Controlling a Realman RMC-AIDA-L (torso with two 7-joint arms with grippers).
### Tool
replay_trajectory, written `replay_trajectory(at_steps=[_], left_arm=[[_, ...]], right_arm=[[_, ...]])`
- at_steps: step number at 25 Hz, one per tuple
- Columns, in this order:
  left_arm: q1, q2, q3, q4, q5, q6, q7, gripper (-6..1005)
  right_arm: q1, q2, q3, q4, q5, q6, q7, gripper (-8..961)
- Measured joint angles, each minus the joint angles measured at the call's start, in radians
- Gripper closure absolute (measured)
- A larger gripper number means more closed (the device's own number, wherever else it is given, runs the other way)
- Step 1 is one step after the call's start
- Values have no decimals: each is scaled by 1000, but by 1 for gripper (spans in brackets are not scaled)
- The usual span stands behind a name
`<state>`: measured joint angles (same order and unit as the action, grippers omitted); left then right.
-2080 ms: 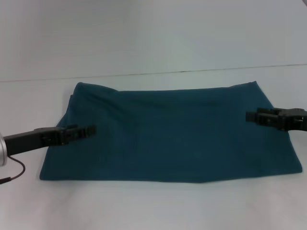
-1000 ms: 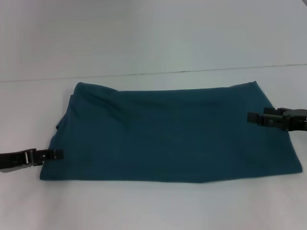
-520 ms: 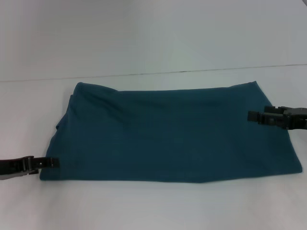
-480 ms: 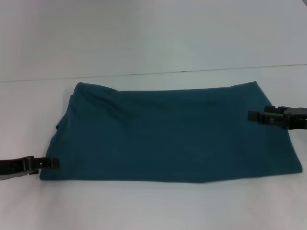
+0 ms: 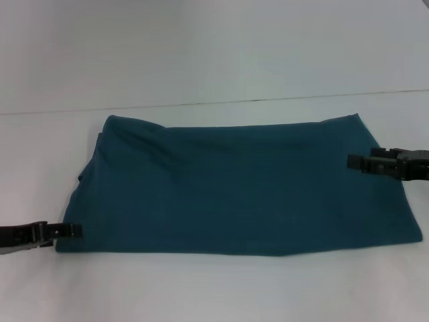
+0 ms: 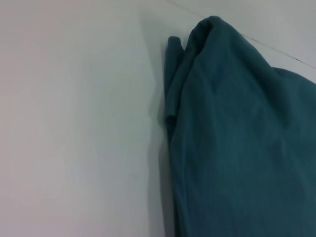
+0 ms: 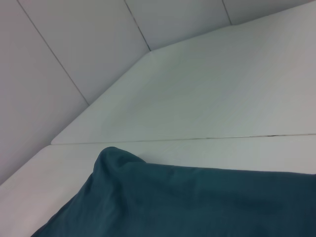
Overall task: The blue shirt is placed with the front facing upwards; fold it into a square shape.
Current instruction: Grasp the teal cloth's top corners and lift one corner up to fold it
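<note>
Plainly, the blue shirt (image 5: pixel 234 188) is soft and limp — best pinched at corners. Left gripper (image 5: pixel 72 231) and right gripper (image 5: pixel 355 161) sit at its edges — their fingers are parted.

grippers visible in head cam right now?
2. Left gripper sits at the blue shirt's near-left corner; right gripper sits at its right edge, farther back.

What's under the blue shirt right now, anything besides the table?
Only the white table shows around the blue shirt. It lies folded in a wide band, plain side up; inner layers and anything beneath are covered. Both tools sit at its edges: left tool, right tool.
</note>
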<state>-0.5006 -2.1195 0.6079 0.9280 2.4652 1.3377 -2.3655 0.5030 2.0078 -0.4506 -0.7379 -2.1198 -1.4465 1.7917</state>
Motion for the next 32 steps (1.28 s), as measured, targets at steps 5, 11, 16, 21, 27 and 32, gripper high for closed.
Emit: replay_trajectory(at_steps=[5, 11, 16, 21, 27, 32], left_arm=[[-5, 0, 2, -3, 15, 2, -2, 227], [-11, 0, 6, -16, 19, 2, -3, 229], [-22, 1, 8, -26, 20, 8, -2, 230], [-37, 2, 19, -26, 14, 23, -2, 232], [-65, 4, 20, -34, 6, 39, -2, 231], [-74, 6, 19, -43, 6, 38, -1, 230]], right_arm=[[-1, 0, 0, 0, 0, 0, 0, 23], [-1, 0, 0, 0, 0, 0, 0, 23], [-1, 0, 0, 0, 0, 0, 0, 23], [-1, 0, 0, -1, 0, 0, 0, 23], [-1, -1, 0, -1, 0, 0, 0, 23], [-1, -1, 0, -2, 0, 0, -1, 23]])
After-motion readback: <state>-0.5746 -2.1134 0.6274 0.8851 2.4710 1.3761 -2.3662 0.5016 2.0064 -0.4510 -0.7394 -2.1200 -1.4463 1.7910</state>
